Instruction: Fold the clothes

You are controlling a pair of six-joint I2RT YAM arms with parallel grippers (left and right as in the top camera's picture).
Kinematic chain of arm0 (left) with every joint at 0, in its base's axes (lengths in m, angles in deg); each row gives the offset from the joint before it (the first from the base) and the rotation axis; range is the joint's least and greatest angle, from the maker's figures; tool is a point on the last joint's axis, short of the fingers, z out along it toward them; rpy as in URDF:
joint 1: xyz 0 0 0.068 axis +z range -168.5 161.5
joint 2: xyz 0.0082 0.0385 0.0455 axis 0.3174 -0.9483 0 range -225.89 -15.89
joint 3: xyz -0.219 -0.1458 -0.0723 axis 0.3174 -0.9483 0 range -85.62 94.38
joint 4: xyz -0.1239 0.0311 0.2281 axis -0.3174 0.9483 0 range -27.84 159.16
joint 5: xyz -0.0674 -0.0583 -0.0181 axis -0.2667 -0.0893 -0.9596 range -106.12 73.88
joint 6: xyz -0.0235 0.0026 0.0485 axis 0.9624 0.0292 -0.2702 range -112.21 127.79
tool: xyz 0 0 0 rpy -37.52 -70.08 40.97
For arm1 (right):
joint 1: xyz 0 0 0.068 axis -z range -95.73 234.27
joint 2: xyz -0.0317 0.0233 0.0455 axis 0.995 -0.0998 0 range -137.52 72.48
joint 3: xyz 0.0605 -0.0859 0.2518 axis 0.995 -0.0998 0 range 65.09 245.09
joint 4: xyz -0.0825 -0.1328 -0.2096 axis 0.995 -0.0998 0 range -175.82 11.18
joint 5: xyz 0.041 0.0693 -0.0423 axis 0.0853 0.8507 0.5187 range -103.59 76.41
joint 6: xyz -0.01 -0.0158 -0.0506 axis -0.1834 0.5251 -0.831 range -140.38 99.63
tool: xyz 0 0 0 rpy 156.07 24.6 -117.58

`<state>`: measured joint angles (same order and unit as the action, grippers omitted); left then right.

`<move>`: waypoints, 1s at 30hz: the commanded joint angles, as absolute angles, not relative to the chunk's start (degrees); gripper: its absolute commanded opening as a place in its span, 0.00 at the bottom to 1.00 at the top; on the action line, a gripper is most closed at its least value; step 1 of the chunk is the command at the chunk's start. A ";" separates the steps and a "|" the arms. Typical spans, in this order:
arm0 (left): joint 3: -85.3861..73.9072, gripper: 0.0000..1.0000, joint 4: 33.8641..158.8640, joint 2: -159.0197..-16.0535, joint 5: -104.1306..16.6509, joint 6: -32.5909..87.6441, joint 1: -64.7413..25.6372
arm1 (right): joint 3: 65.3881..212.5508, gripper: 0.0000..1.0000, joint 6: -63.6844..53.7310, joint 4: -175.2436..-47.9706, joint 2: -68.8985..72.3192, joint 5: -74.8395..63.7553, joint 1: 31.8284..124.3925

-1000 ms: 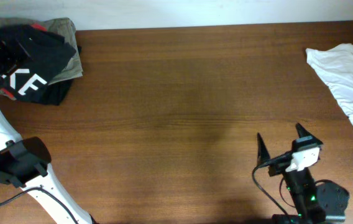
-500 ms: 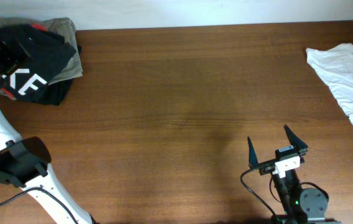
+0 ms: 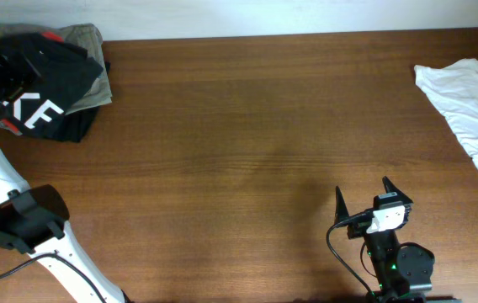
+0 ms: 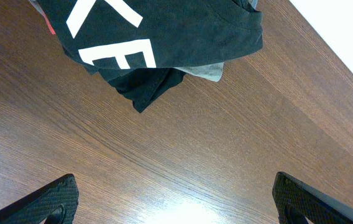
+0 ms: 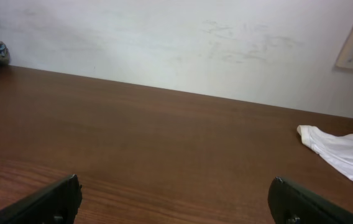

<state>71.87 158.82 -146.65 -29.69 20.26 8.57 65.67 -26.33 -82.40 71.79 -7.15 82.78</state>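
Note:
The clothes, a black T-shirt [image 3: 50, 80] with white letters, lie crumpled at the table's far left corner. In the left wrist view the T-shirt [image 4: 164, 31] fills the top of the picture. My left gripper [image 4: 173, 180] hovers open above bare wood just short of it, with nothing between its fingers. In the overhead view the left arm comes up the left edge and its fingers are lost against the dark cloth. My right gripper [image 3: 362, 187] stands open near the front edge at the right, far from the shirt, and in its own view the right gripper [image 5: 175, 180] is empty.
An olive-grey garment [image 3: 87, 38] lies under the black shirt, its edge showing as grey cloth [image 4: 210, 71]. A white garment [image 3: 475, 109] is spread at the right edge, seen too as white cloth [image 5: 344, 152]. A white wall runs behind the table.
The right gripper has drawn back a little toward the front edge and shifted left, still open. The left arm and the shirt have not moved.

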 commanded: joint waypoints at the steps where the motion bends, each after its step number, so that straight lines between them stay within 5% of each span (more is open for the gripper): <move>1: 71.98 0.99 158.84 -146.36 -30.30 19.93 8.65 | 65.41 0.99 -25.65 -82.88 72.30 -8.09 82.41; 23: 71.07 0.99 158.84 -142.08 -30.30 19.93 6.01 | 65.41 0.99 -25.68 -82.88 72.30 -8.09 82.41; 30: 38.87 0.99 158.25 -122.56 -30.30 19.93 0.02 | 65.41 0.99 -25.68 -82.88 72.30 -8.09 82.41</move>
